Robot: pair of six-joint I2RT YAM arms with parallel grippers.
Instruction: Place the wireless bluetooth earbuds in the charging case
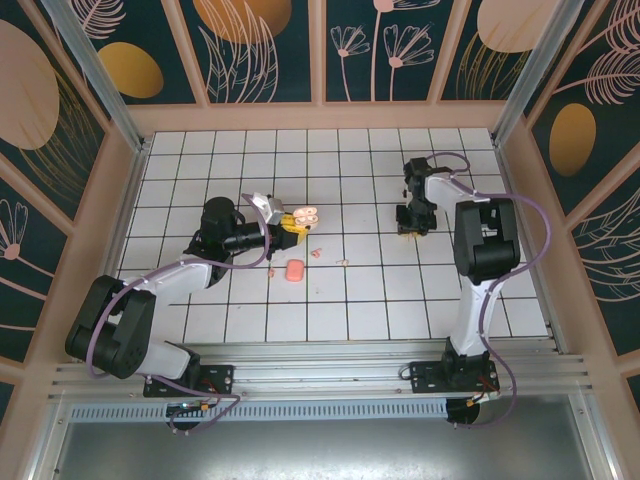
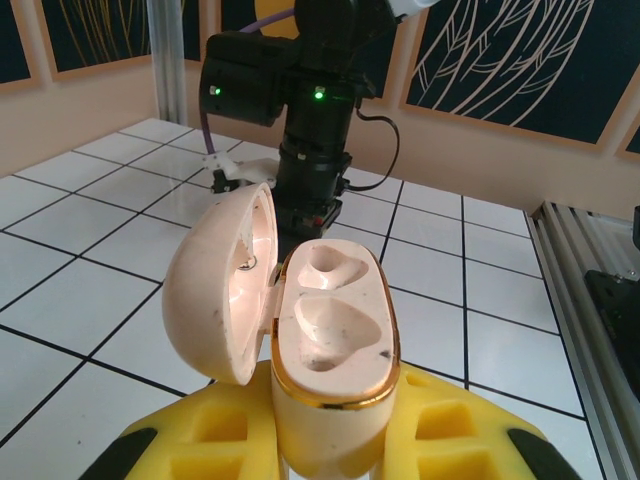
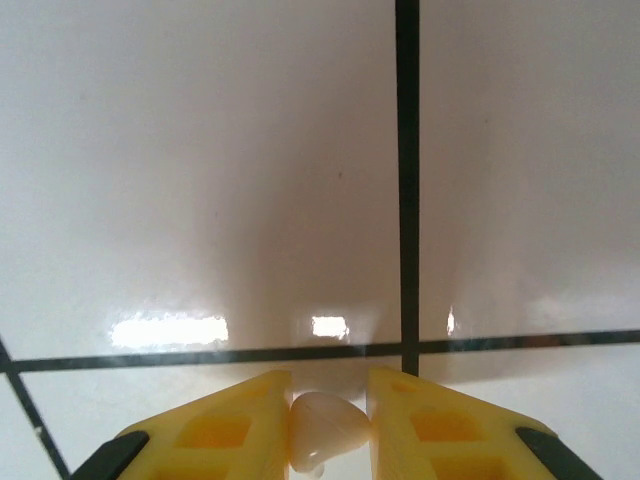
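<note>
My left gripper [image 2: 335,425] is shut on the pale-pink charging case [image 2: 335,330], holding it above the tiles with the lid [image 2: 222,290] swung open to the left. Both wells in the case are empty. From above, the case [image 1: 305,214] sits at the tip of the left gripper [image 1: 290,224]. My right gripper [image 3: 328,425] points down at the floor, its yellow fingers [image 3: 225,430] shut on one pale earbud [image 3: 328,432]. From above, the right gripper [image 1: 408,226] stands right of centre. Two more tiny pink bits [image 1: 318,253] [image 1: 342,262] lie on the tiles between the arms.
A salmon-pink rounded box [image 1: 294,270] lies on the tiles just in front of the left gripper. The right arm [image 2: 310,130] stands beyond the case in the left wrist view. Wooden walls [image 1: 320,115] enclose the tiled floor; an aluminium rail [image 1: 330,360] runs along the near edge.
</note>
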